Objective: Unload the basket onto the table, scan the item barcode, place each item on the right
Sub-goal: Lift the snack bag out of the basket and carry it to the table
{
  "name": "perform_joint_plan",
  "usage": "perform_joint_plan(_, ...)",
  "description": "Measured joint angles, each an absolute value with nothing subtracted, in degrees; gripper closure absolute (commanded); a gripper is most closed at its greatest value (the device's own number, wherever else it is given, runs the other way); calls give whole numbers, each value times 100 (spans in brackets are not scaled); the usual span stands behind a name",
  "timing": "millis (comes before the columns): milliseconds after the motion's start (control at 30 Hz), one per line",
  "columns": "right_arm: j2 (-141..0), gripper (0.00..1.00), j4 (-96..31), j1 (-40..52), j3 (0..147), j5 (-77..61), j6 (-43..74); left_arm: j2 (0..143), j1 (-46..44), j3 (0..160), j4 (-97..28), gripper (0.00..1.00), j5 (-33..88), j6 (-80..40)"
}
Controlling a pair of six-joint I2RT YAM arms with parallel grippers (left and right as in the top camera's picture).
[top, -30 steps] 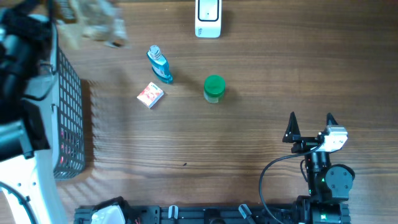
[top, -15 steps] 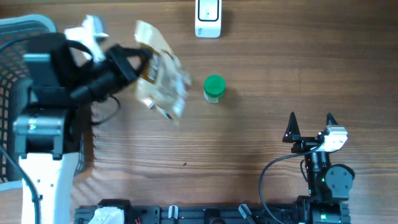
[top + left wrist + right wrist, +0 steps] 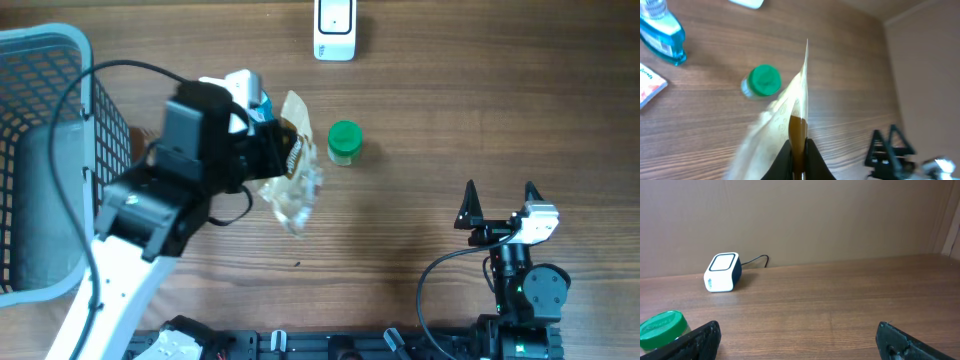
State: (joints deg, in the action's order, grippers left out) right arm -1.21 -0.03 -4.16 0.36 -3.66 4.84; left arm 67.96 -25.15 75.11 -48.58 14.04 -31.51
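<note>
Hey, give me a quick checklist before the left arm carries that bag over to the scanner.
1. Left gripper shut on the bag: ok.
2. Barcode turned toward the scanner: cannot tell, none visible.
3. Nothing covering the scanner: ok.
4. Room past the green-lidded jar: cannot tell, it sits close beside the bag.
5. Right gripper open, far from the route: ok.

Robot lab rigged as a mock shop checkout: wood-grain tabletop (image 3: 450,100) w/ white barcode scanner (image 3: 334,28) on a cable, plastic shopping basket (image 3: 50,80), small retail goods (blue bottle (image 3: 660,35), green-lid jar (image 3: 344,140), small carton (image 3: 647,87)), robot arm (image 3: 150,220) over it, plain brown backdrop (image 3: 815,215).
</note>
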Motion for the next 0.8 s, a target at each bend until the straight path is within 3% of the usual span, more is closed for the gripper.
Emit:
perform_joint_plan(500,-121,0,-3,-416,36,-366,484,7446,-2700,5680,-3262,96,834,-3151)
perform_joint_plan(800,-121,0,-3,-416,36,-366,484,8204,-2700,5629,-3227,96,832,-3151)
